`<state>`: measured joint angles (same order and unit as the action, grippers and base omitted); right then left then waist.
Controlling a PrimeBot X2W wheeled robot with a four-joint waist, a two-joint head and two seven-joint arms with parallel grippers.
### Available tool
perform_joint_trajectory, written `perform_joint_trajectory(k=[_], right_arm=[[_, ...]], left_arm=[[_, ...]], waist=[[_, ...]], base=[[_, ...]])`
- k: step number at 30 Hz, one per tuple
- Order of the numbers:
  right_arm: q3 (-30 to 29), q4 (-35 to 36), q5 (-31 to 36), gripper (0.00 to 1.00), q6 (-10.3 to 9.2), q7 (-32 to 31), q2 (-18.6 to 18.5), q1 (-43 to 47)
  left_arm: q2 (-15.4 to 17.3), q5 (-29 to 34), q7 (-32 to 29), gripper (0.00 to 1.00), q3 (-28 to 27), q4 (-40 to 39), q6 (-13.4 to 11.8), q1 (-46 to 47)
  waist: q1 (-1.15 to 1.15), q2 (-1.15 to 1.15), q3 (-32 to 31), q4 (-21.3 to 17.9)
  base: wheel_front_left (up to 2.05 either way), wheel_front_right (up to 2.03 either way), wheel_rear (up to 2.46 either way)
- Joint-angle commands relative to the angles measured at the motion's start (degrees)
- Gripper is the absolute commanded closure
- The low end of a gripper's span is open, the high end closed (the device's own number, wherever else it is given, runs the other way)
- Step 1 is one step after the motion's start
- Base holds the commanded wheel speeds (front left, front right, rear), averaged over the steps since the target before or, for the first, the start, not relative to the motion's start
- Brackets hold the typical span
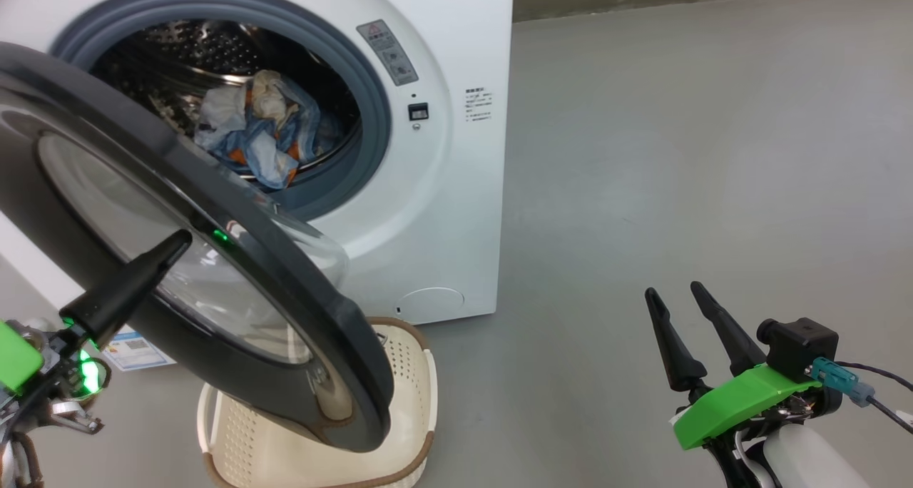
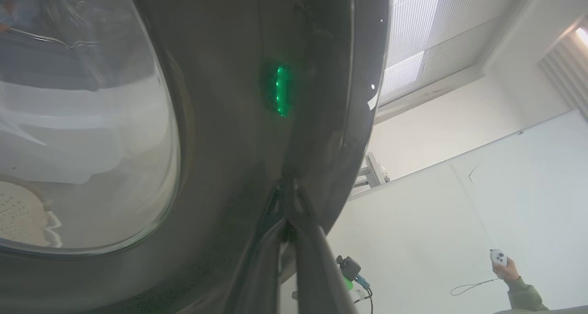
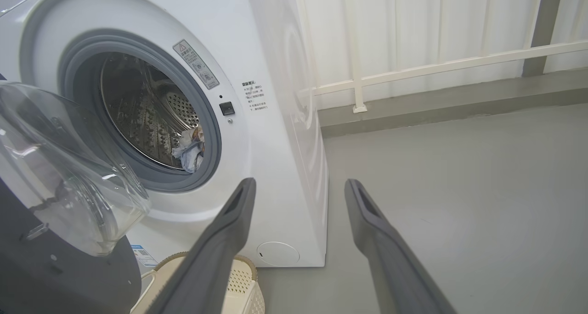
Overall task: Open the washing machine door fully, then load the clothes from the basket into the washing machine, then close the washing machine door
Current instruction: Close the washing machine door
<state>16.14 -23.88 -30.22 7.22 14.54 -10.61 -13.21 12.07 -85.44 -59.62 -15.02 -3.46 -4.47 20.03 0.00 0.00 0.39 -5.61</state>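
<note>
The washer (image 1: pixel 456 188) is seen in the upper left of the head view, with its drum exposed. The clothes (image 1: pixel 264 128) are heaped on the drum floor, inside the grey gasket. The door (image 1: pixel 314 317) is swung partway out and spreads from the left edge to the lower centre of the frame, its glossy outer face turned toward the camera. The basket (image 1: pixel 414 374) is set on the floor (image 1: pixel 677 153) at the bottom centre, just in front of the washer and partly covered by the door's lower rim.

The left gripper (image 1: pixel 182 242) is raised from the lower left with its fingers pressed together and nothing between them. Their joined tip is laid against the door's outer face, beside a green glint on the black rim. The right gripper (image 1: pixel 673 290) is held at the lower right, well apart from the washer, with its fingers spread wide and nothing gripped.

In the lower right of the left wrist view, a person's hand (image 2: pixel 505 270) is seen holding a white controller (image 2: pixel 498 257).
</note>
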Motion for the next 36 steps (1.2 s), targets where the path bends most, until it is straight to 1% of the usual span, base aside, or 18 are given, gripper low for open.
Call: perform_joint_trajectory(k=[1,3,4,6,7,8,13,17,20,23,26,27,31,32,34,36], right_arm=[[0.4,1.2,0.4,0.00,0.26,0.5,-0.2,-0.6],[0.3,1.2,0.4,0.00,0.26,0.5,-0.2,-0.5],[0.1,1.3,0.4,0.00,0.26,0.5,-0.2,-0.5],[-0.2,1.4,0.4,0.00,0.26,0.5,-0.2,-0.4],[-0.3,1.5,0.5,0.00,0.26,0.5,-0.2,-0.3],[-0.4,1.5,0.5,0.00,0.26,0.5,-0.2,-0.3],[-0.9,1.7,0.6,0.00,0.26,0.5,-0.1,-0.4],[-1.1,2.0,0.6,0.00,0.26,0.5,-0.3,-0.7],[-1.1,2.1,0.6,0.00,0.26,0.5,-0.4,-0.9],[-1.2,2.2,0.6,0.00,0.26,0.5,-0.4,-1.1],[-1.2,2.3,0.6,0.00,0.26,0.5,-0.5,-1.2],[-1.2,2.3,0.6,0.00,0.26,0.5,-0.6,-1.1],[-1.2,2.3,0.5,0.00,0.26,0.5,-0.8,-1.0],[-1.2,2.3,0.5,0.00,0.26,0.5,-0.8,-1.0],[-1.4,2.3,0.4,0.00,0.26,0.5,-1.0,-1.0],[-1.5,2.3,0.5,0.00,0.26,0.5,-1.1,-1.0]], left_arm=[[2.9,1.6,0.5,1.00,-1.7,-1.8,1.0,1.8],[3.3,3.0,1.0,1.00,-1.3,-2.4,2.0,1.0],[3.2,3.5,1.3,0.93,-1.2,-2.7,2.3,0.6],[3.2,4.7,2.3,0.59,-1.2,-3.3,3.2,-0.2],[3.2,5.4,3.0,0.20,-1.4,-3.6,3.8,-0.5],[3.2,6.2,3.9,0.00,-1.6,-3.8,4.2,-0.9],[1.9,9.8,9.2,0.00,-2.9,-4.2,6.8,-2.6],[2.1,17.4,15.8,0.00,-2.4,-4.3,10.0,-4.6],[2.5,24.5,21.9,0.00,-0.7,-4.3,11.3,-6.6],[2.9,31.4,29.3,0.00,1.8,-4.1,11.8,-9.1],[3.7,38.9,38.2,0.00,5.2,-3.6,11.9,-11.7],[3.0,42.2,44.5,0.00,6.4,-2.2,11.9,-12.9],[2.0,47.9,55.2,0.00,9.0,1.8,11.9,-15.1],[2.0,47.9,55.2,0.00,9.0,1.8,11.9,-15.1],[1.1,49.8,59.4,0.00,9.6,4.3,11.9,-15.5],[0.6,51.4,62.2,0.00,10.5,6.4,11.9,-15.7]], waist=[[0.00,0.00,-0.1,0.8],[0.00,0.00,-0.2,1.2],[0.00,0.00,-0.2,1.5],[0.00,0.00,-0.1,1.9],[0.00,0.00,-0.1,2.1],[0.00,0.00,-0.1,2.3],[0.00,0.00,0.2,2.9],[0.00,0.00,0.7,3.0],[0.00,0.00,0.9,2.8],[0.00,0.00,1.1,2.5],[0.00,0.00,1.2,2.2],[0.00,0.00,1.1,2.0],[0.00,0.00,1.1,1.9],[0.00,0.00,1.1,1.9],[0.00,0.00,1.0,2.0],[0.00,0.00,0.9,2.1]], base=[[0.00,0.00,0.00],[0.00,0.00,0.00],[0.00,0.00,0.00],[0.00,0.00,0.00],[0.00,0.00,0.00],[0.00,0.00,0.00],[0.00,0.00,0.00],[0.00,0.00,0.00],[0.00,0.00,0.00],[0.00,0.00,0.00],[0.00,0.00,0.00],[0.00,0.00,0.00],[0.00,0.00,0.00],[0.00,0.00,0.00],[0.00,0.00,0.00],[0.00,0.00,0.00]])
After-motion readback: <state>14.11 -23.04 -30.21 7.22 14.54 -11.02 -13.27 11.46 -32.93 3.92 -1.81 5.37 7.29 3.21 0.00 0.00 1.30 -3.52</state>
